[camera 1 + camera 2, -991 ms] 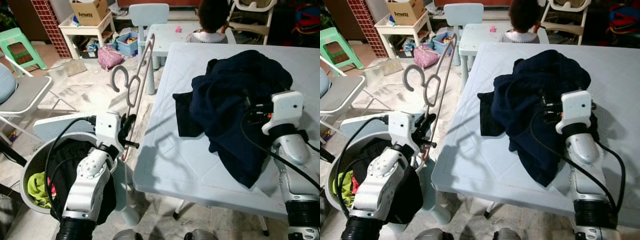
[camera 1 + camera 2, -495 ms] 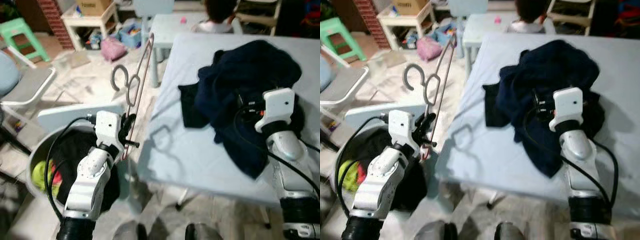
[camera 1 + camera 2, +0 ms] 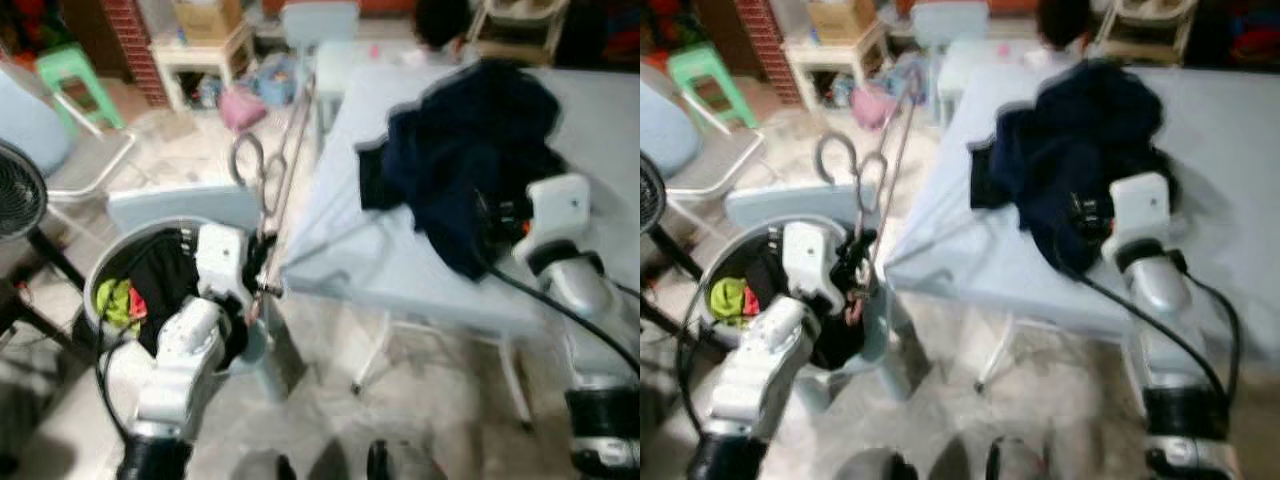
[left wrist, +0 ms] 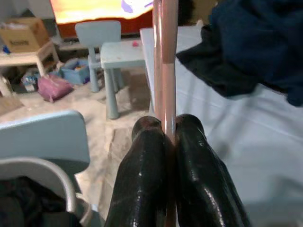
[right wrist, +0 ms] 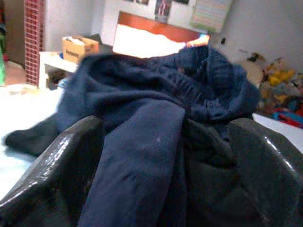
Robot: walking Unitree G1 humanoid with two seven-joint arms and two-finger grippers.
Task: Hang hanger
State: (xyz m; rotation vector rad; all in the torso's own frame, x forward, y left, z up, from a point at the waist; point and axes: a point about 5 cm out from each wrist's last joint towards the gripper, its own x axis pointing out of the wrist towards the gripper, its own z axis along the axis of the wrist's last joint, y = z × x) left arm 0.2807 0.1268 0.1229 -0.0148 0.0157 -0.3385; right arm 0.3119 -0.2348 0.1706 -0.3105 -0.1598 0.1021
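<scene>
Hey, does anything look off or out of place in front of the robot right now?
The dark garment lies crumpled in a heap on the table, one edge near the table's rim, not on the hanger. The left gripper pinches the bare hanger, which tilts beside the table over the laundry basket.

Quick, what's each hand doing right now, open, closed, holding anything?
Left hand: closed on the hanger, held beside the table.
Right hand: open, its fingers either side of the dark blue garment.
</scene>
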